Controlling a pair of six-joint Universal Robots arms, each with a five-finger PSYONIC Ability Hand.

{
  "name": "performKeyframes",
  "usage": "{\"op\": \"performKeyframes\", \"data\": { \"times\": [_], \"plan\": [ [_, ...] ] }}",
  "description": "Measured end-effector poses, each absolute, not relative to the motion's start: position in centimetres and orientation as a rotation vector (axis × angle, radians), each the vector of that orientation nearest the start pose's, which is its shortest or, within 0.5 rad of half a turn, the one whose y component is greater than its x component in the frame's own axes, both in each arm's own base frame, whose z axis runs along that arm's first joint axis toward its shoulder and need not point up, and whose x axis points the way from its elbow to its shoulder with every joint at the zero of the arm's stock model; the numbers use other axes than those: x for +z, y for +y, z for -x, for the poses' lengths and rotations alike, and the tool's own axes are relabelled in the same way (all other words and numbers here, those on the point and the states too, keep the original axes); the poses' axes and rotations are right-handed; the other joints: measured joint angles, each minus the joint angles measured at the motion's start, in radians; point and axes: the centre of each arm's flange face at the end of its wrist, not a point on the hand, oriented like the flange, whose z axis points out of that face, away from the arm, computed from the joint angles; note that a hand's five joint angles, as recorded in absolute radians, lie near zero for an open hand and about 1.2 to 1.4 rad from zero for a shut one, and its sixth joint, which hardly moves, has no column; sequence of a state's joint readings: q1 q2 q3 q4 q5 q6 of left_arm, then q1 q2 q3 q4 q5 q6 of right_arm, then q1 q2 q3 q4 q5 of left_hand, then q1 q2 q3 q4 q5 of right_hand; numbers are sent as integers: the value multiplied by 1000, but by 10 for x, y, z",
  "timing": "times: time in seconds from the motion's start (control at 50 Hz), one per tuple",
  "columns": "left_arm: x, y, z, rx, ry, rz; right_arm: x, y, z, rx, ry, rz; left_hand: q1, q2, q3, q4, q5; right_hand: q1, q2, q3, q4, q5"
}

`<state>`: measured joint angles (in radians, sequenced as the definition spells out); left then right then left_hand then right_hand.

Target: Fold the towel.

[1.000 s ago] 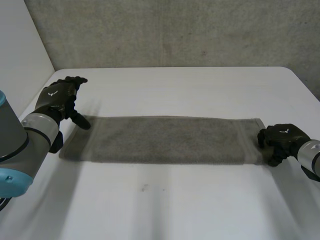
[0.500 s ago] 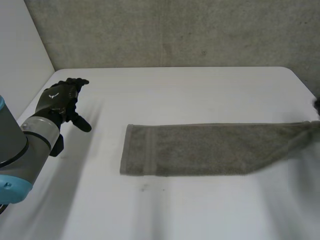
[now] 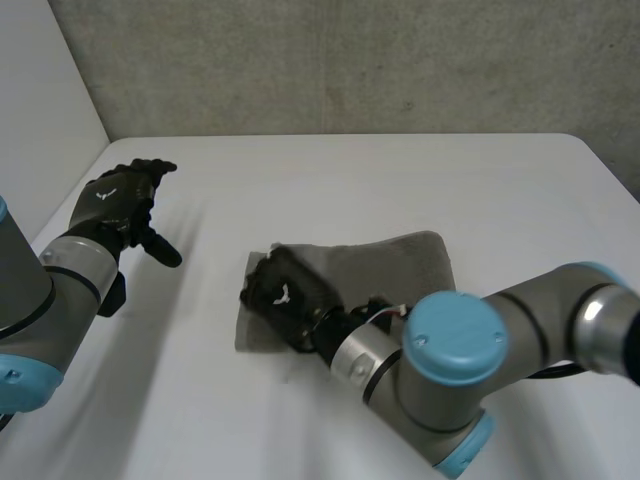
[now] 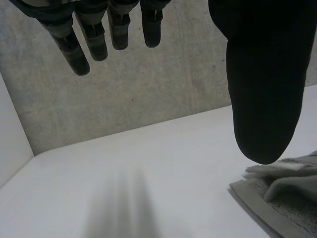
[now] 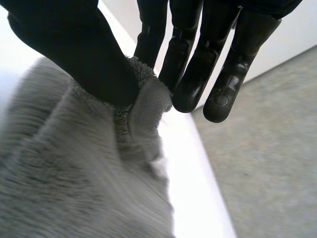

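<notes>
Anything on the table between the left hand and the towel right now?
No: in the head view, the stretch of white table between the left hand and the towel is bare.

A white table (image 3: 350, 170) stands before a grey concrete wall (image 3: 350, 60).

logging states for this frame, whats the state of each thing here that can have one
towel, doubled over on itself, top layer loose
right robot hand, shut on the towel, pinching one end between thumb and fingers
left robot hand, open, fingers straight, holding nothing, off the towel
</notes>
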<state>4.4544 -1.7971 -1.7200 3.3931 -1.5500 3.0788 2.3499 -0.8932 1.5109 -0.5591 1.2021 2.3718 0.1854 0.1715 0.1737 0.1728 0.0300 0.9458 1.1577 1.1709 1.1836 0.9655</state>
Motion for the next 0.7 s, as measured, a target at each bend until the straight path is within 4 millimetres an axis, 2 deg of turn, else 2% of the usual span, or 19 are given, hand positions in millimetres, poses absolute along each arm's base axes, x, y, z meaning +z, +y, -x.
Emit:
{"op": "performKeyframes", "data": {
  "times": [0.02,0.06,0.08,0.1,0.14,0.2,0.24,0.26,0.3,0.34,0.36,0.38,0.5,0.58,0.6,0.62,0.64,0.68,0.7],
  "plan": [
    [215,-289,214,-2210,2529,-272,125,-173,-404,-1933,1234,1716,0,0,0,0,0,0,0,0,0,0],
    [213,-288,215,-2206,2533,-276,120,-171,-405,-1899,1265,1729,0,0,0,0,0,-321,-376,-376,-387,-350],
    [213,-288,215,-2206,2533,-276,120,-171,-405,-1899,1265,1729,0,0,0,0,0,-321,-376,-376,-387,-350],
    [212,-288,215,-2202,2537,-280,119,-171,-404,-1870,1309,1735,0,0,0,0,0,-588,-725,-729,-741,-696],
    [212,-288,217,-2201,2541,-287,122,-173,-402,-1860,1351,1726,0,0,0,0,0,-685,-855,-867,-882,-824],
    [211,-286,221,-2207,2545,-307,133,-181,-394,-1851,1453,1667,0,0,0,0,0,-728,-927,-955,-949,-899],
    [211,-286,224,-2211,2547,-317,138,-185,-390,-1848,1492,1634,0,0,0,0,0,-728,-927,-955,-949,-899],
    [212,-284,234,-2234,2549,-359,152,-199,-374,-1829,1628,1502,0,0,0,0,0,-728,-927,-955,-949,-899],
    [212,-282,242,-2252,2550,-391,157,-204,-367,-1819,1673,1448,0,0,0,0,0,-728,-928,-955,-949,-902],
    [213,-280,255,-2276,2555,-442,169,-218,-344,-1768,1813,1261,0,2,1,1,0,-728,-928,-955,-949,-902],
    [213,-280,255,-2276,2555,-442,169,-218,-344,-1768,1813,1261,0,2,1,1,0,-728,-928,-955,-949,-902],
    [212,-276,269,-2294,2565,-497,174,-228,-325,-1724,1904,1127,0,2,2,2,0,-728,-928,-955,-949,-903],
    [200,-266,305,-2286,2619,-636,168,-245,-281,-1627,2080,918,0,2,2,2,0,-728,-928,-955,-949,-903],
    [187,-259,318,-2234,2663,-702,159,-250,-263,-1594,2146,886,0,2,2,2,0,-728,-928,-955,-949,-903],
    [166,-253,328,-2126,2713,-765,147,-252,-246,-1574,2212,898,0,2,2,2,0,-706,-895,-915,-916,-869],
    [166,-253,328,-2126,2713,-765,147,-252,-246,-1574,2212,898,0,2,2,2,0,-706,-895,-915,-916,-869],
    [151,-252,330,-2053,2730,-785,141,-252,-238,-1570,2244,922,0,2,2,2,0,-640,-799,-820,-830,-788],
    [141,-252,330,-1999,2729,-791,136,-253,-233,-1573,2261,946,0,2,2,2,0,-485,-619,-649,-661,-628],
    [131,-253,329,-1951,2715,-793,131,-254,-230,-1587,2270,976,0,2,2,2,0,-214,-296,-325,-338,-320]
  ]
}}
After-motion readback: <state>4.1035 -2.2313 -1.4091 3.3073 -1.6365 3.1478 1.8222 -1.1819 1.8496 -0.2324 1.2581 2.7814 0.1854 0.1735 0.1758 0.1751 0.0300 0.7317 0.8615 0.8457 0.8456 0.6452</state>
